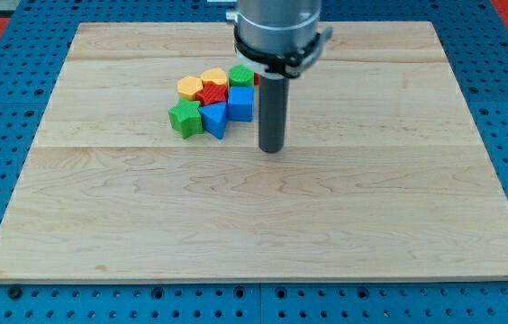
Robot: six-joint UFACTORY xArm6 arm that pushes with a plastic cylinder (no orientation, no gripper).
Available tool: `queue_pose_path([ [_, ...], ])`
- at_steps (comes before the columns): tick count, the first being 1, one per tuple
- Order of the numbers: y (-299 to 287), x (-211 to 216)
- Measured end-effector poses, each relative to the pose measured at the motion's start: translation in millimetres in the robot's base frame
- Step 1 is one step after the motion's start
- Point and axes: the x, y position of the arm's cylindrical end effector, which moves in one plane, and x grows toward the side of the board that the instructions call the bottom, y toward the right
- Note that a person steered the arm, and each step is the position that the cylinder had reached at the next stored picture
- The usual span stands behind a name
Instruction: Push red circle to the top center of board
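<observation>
My tip [272,148] rests on the wooden board [254,216], just right of a tight cluster of blocks in the board's upper middle-left. The cluster holds a red star-like block [210,94], a blue cube [240,103], a blue triangular block [215,118], a green block [185,118], a second green block [241,76], an orange-yellow hexagon [191,86] and a yellow block [213,77]. A small sliver of red [257,79] shows between the upper green block and my rod; its shape is hidden by the rod. The tip stands a short way right of the blue cube, not touching it.
The arm's grey housing [278,27] hangs over the board's top centre and hides part of it. A blue perforated table [2,180] surrounds the board on all sides.
</observation>
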Motion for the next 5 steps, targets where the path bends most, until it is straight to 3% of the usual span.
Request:
queue_pose_path([
  [2, 9, -100],
  [4, -49, -91],
  [5, -32, -116],
])
